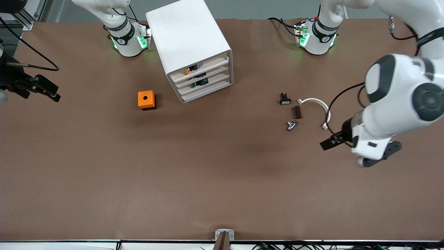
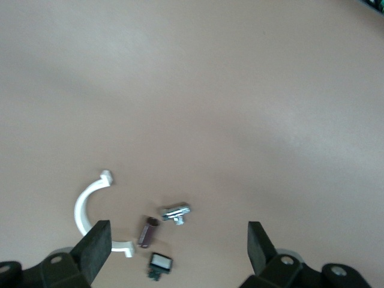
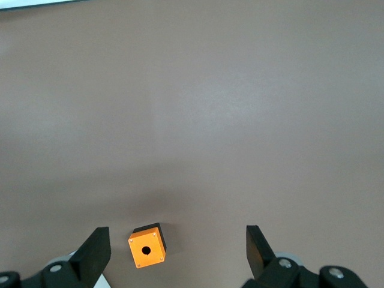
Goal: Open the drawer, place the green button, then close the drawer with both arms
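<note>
The white drawer cabinet (image 1: 187, 34) stands near the robots' bases, with all its drawers pushed in. Small parts show dimly through the drawer fronts (image 1: 197, 74). I cannot make out the green-capped button anywhere. My left gripper (image 1: 329, 143) is open and empty, up over the table at the left arm's end, beside a cluster of small parts; in the left wrist view (image 2: 177, 240) its fingers (image 2: 96, 246) stand wide apart. My right gripper (image 1: 52, 92) is open and empty, up over the right arm's end of the table; its wrist view (image 3: 177, 246) looks down on the orange box.
An orange box with a hole (image 1: 146, 100) (image 3: 147, 246) sits beside the cabinet. The cluster holds a black button with a white face (image 1: 285, 100) (image 2: 160, 263), a brown block (image 1: 297, 112), a silver metal piece (image 1: 291, 125) and a white curved clip (image 1: 317, 103).
</note>
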Robot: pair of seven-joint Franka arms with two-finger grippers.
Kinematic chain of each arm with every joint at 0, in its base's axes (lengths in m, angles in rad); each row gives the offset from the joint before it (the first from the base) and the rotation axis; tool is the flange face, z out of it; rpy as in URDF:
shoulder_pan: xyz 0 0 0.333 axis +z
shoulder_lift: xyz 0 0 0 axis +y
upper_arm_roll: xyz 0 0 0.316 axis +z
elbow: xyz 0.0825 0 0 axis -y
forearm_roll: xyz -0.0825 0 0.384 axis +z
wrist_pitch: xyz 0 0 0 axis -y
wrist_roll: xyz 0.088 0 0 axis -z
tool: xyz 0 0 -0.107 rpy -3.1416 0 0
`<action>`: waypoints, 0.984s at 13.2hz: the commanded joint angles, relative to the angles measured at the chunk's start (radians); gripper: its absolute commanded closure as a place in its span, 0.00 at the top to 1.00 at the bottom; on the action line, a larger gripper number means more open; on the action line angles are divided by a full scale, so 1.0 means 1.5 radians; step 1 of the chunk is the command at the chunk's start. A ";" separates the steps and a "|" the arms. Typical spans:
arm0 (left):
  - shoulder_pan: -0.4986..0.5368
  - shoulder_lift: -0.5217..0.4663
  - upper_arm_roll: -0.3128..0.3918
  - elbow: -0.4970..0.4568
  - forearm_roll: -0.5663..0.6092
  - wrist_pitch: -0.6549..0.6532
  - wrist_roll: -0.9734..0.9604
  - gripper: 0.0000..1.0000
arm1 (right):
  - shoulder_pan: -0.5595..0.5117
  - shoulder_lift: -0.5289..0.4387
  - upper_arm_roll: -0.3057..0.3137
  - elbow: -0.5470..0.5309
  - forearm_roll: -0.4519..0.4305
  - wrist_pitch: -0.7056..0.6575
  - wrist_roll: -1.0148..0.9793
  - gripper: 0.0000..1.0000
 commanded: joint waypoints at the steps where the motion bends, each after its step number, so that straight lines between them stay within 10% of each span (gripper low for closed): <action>1: 0.030 -0.054 -0.004 -0.016 0.015 -0.036 0.099 1.00 | 0.001 -0.003 0.000 0.003 -0.013 -0.007 -0.008 1.00; 7: 0.046 -0.156 -0.019 -0.025 0.099 -0.126 0.220 1.00 | 0.000 -0.005 0.001 -0.002 -0.012 -0.007 -0.008 1.00; 10: 0.188 -0.220 -0.153 -0.086 0.098 -0.135 0.240 1.00 | 0.003 -0.005 0.004 -0.002 -0.012 -0.017 -0.010 1.00; 13: 0.229 -0.272 -0.188 -0.143 0.097 -0.114 0.246 1.00 | 0.015 -0.006 0.005 -0.002 -0.012 -0.010 -0.009 1.00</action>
